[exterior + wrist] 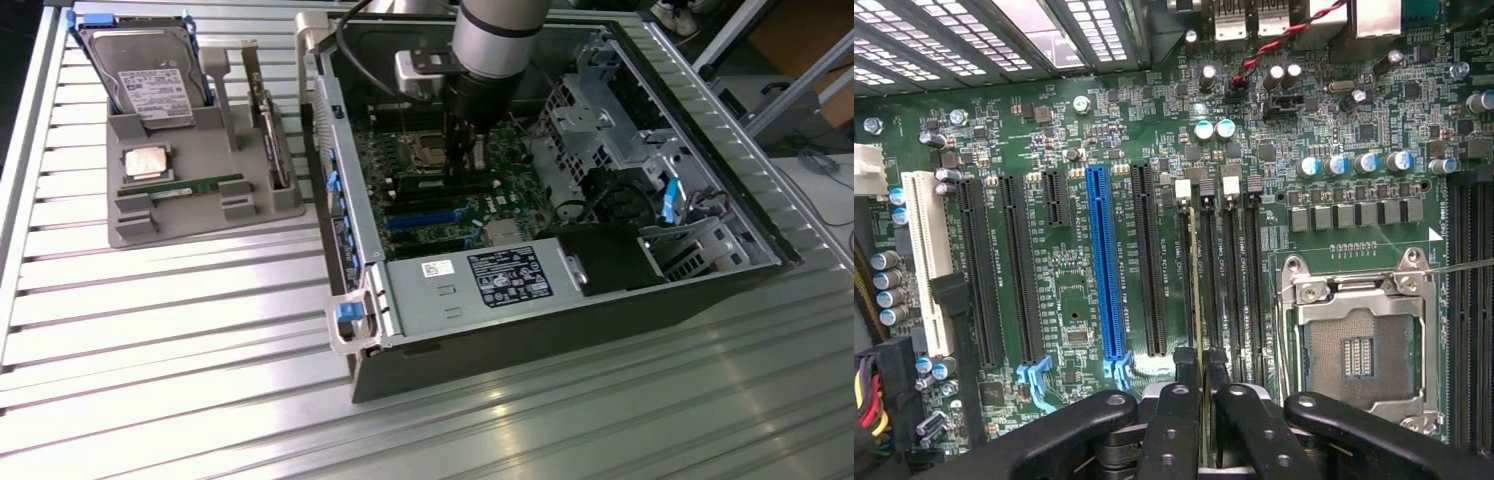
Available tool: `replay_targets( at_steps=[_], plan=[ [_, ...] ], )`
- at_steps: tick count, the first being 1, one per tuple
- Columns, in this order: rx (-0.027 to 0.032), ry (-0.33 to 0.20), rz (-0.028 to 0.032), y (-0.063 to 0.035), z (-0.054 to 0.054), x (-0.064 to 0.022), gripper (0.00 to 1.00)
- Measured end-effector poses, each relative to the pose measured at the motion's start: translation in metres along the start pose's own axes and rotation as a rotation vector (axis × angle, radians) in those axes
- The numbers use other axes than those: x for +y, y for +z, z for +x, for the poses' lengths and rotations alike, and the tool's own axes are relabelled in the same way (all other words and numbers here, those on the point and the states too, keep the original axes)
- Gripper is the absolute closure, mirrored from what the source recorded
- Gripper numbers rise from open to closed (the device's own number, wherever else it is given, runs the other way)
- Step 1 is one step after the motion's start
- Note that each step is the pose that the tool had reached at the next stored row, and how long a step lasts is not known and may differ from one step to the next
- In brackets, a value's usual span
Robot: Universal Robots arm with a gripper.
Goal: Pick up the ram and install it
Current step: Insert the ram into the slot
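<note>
Exterior view: my pincer hangs inside the open computer case on the tabletop, over mid-motherboard, with the case walls well apart from it. Wrist view: its fingers are clamped on the ram, held edge-on to line up with the memory slots. The processor socket lies just beside them.

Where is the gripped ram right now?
The ram stands edge-on between the gripper's fingers inside the open case, at the memory slots beside the empty processor socket in the wrist view.
</note>
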State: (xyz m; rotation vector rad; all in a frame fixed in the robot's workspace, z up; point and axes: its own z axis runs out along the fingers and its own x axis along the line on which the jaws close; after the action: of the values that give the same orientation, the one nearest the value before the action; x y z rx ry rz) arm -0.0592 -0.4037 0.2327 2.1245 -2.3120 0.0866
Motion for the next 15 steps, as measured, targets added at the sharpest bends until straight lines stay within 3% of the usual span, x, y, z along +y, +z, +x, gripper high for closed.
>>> replay_targets(
  at_steps=[15],
  plan=[
    [0.0,0.0,0.0,-0.0006,0.0014,-0.0005,0.87]
  ],
)
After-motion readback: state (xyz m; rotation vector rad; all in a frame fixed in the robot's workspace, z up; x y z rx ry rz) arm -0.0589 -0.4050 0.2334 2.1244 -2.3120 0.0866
